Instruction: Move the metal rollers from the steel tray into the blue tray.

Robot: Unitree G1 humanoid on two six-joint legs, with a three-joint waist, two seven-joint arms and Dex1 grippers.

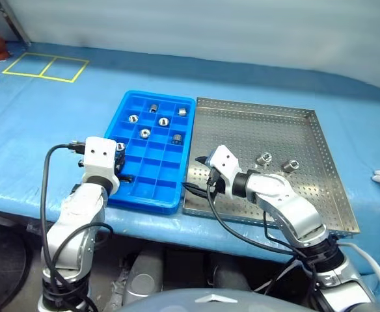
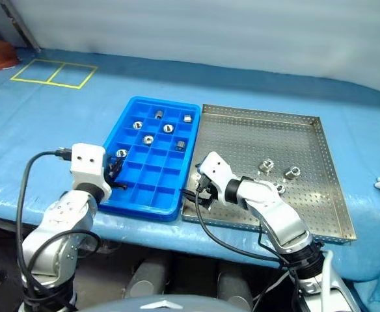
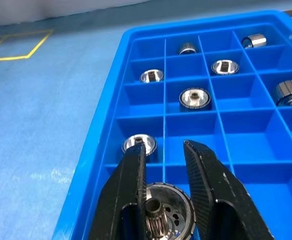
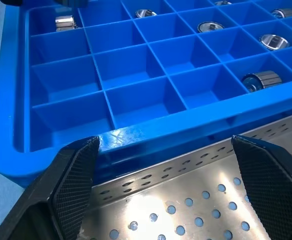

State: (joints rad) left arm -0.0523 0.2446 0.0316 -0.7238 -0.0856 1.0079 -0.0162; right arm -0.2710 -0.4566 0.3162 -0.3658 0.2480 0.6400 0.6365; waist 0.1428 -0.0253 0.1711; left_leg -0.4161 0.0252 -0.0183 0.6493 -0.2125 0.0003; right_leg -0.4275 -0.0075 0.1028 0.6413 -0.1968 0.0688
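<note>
You have seven metal rollers [image 1: 144, 133] seated in the blue tray [image 1: 133, 193] and three left at about 3 o'clock on the steel tray [image 1: 268, 130] (left gripper [image 3: 164, 150] closed on a roller, right gripper [image 4: 161, 150] spread wide and empty).

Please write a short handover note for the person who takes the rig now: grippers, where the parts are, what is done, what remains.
Left gripper: shut, holding a roller, at the near left corner of the blue tray.
Right gripper: open, empty, over the steel tray at its edge beside the blue tray.
Done: seven rollers lie in blue tray compartments, one each.
Left: at least two rollers remain on the steel tray, right of the right gripper.
</note>
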